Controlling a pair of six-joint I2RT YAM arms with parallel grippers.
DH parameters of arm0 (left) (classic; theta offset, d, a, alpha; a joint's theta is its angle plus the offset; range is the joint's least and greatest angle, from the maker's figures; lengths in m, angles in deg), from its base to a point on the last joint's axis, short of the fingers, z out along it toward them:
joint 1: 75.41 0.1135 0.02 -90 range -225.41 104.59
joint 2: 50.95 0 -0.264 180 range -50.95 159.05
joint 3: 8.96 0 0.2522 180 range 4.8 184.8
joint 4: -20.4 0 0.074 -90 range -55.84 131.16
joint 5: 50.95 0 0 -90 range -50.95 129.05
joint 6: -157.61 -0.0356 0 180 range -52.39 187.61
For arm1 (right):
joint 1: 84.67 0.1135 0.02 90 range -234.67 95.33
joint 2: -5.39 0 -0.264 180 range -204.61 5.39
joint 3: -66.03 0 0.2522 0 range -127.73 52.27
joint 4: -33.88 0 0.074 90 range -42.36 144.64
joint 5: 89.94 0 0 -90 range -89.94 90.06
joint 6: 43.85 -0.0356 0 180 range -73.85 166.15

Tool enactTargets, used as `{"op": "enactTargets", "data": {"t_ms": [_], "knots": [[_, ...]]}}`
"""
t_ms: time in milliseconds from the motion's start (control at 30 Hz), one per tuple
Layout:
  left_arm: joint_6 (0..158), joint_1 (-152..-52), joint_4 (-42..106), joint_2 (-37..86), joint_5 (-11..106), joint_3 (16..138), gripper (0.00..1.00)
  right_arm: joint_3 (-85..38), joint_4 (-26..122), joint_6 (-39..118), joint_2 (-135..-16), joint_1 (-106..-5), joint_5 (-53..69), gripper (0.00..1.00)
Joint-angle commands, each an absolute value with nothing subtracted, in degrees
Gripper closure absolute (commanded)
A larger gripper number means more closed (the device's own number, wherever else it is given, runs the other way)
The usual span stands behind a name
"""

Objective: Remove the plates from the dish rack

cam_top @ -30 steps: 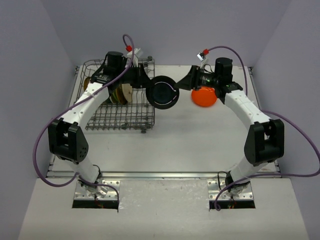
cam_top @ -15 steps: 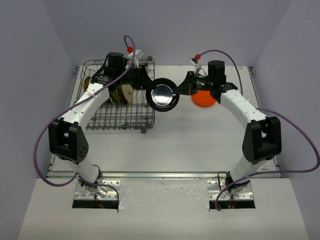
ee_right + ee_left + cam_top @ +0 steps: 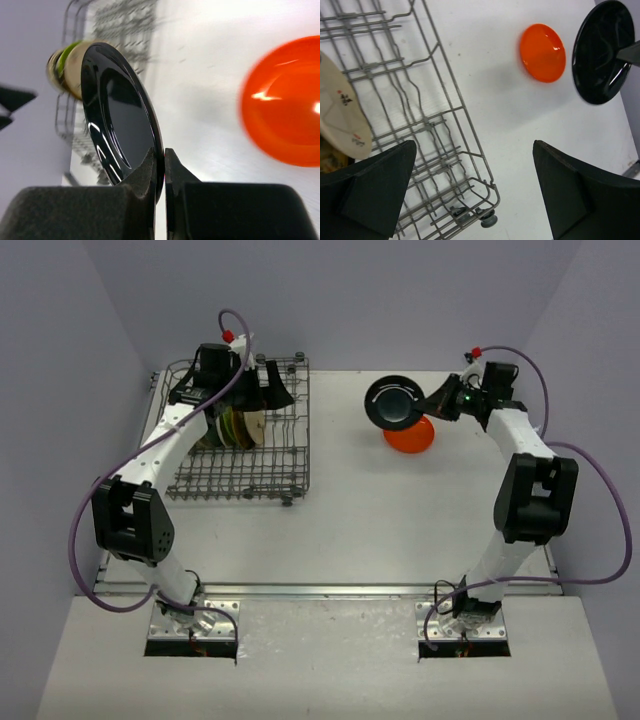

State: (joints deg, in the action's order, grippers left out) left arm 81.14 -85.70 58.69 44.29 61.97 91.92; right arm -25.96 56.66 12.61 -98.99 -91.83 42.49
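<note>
My right gripper [image 3: 164, 165] is shut on the rim of a glossy black plate [image 3: 120, 125], which stands on edge in the air. In the top view that black plate [image 3: 393, 403] hangs just above and left of an orange plate [image 3: 412, 436] lying on the table. My right gripper [image 3: 432, 402] is at its right rim. My left gripper [image 3: 278, 392] is open and empty over the right part of the grey wire dish rack [image 3: 270, 465]. Several plates [image 3: 235, 426] stand upright in the rack. A beige underside [image 3: 340, 115] shows at the left of the left wrist view.
The dish rack's corner wheel [image 3: 489, 218] sits at its near right corner. The white table [image 3: 400, 530] is bounded by grey walls at the back and on both sides. Purple cables [image 3: 85, 510] loop off both arms.
The black plate has passed from my left gripper to my right. The left gripper opened and drew back over the rack. The right arm swung right with the plate, over the orange plate.
</note>
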Motion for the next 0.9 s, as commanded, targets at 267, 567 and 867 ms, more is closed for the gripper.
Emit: {"op": "enactTargets", "data": {"t_ms": [267,567,867], "knots": [[80.06,-84.99,59.0,42.44,55.88,94.8,0.0,-38.35,64.73,16.16,-112.5,-96.67,33.03,1.0],[79.97,-84.99,60.53,44.09,52.94,95.62,0.0,-41.09,66.3,18.93,-117.42,-97.27,31.14,1.0],[79.93,-84.99,60.84,44.76,52.39,95.81,0.0,-42.34,67.43,19.89,-120.18,-97.26,30.95,0.98]]}}
